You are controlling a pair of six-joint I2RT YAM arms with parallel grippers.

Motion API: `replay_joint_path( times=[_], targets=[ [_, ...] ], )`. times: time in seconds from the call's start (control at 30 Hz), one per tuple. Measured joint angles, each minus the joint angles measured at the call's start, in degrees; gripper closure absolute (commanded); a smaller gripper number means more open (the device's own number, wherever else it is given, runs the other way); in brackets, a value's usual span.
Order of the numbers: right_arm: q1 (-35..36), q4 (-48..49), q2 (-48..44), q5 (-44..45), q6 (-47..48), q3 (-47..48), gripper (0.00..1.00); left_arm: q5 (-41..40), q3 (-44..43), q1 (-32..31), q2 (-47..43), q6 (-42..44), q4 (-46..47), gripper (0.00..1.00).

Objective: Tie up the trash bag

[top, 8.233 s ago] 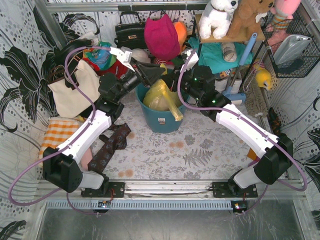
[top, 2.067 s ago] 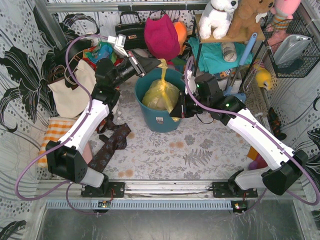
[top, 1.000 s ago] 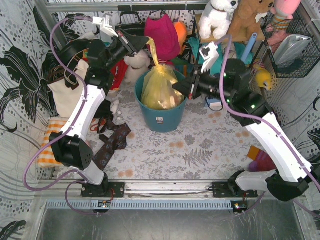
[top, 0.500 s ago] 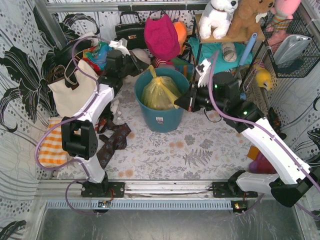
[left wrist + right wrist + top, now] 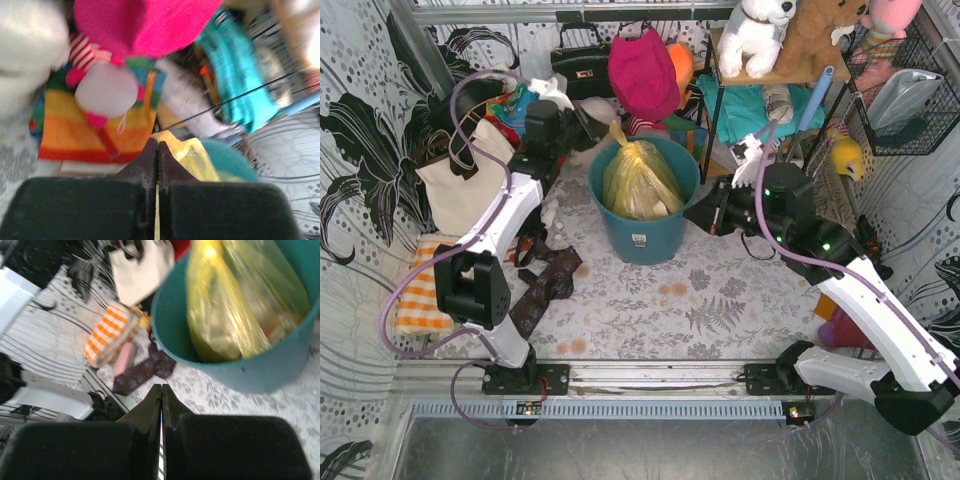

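The yellow trash bag [image 5: 638, 180] sits in the teal bucket [image 5: 642, 240], its top drawn up into a twisted peak at the back left. My left gripper [image 5: 602, 126] is at that peak. In the left wrist view the left gripper [image 5: 158, 141] is shut on the trash bag [image 5: 192, 155], with a yellow strip showing in the slit between the jaws. My right gripper [image 5: 696, 214] hangs just right of the bucket, apart from it. In the right wrist view the right gripper [image 5: 161, 386] is shut with nothing in it, and the trash bag [image 5: 235, 305] and bucket [image 5: 260, 370] lie beyond.
A cream tote bag [image 5: 470, 185] and an orange checked cloth [image 5: 425, 280] lie on the left. A dark patterned cloth [image 5: 545, 285] lies in front of the bucket's left side. Behind are a pink bag [image 5: 642, 70], a black handbag [image 5: 578, 65] and a shelf of plush toys [image 5: 770, 40].
The left arm has come down from high up, lowering the bag's neck back over the bucket. The right gripper has drawn back to the right, away from the bag.
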State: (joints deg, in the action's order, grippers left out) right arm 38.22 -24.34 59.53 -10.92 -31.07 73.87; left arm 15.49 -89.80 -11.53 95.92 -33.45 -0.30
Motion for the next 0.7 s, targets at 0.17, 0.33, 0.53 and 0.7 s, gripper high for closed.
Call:
replay_joint_path(
  times=[0.17,0.33,0.53,0.7],
  targets=[
    [0.0,-2.2,6.6,1.2,2.9,4.5,0.46,-0.1,4.2,0.0,3.3,-0.4,-1.9,1.0],
    [0.0,-3.6,16.9,1.8,9.1,16.1,0.41,0.0,1.8,0.0,4.3,-0.1,-3.3,1.0],
    [0.0,-8.2,29.0,2.6,16.7,27.5,0.37,0.6,0.4,0.0,4.5,-0.1,-3.2,1.0],
    [-0.6,-11.7,34.7,2.9,20.6,30.6,0.4,1.0,0.4,0.0,4.8,-0.1,-3.3,1.0]
  ],
)
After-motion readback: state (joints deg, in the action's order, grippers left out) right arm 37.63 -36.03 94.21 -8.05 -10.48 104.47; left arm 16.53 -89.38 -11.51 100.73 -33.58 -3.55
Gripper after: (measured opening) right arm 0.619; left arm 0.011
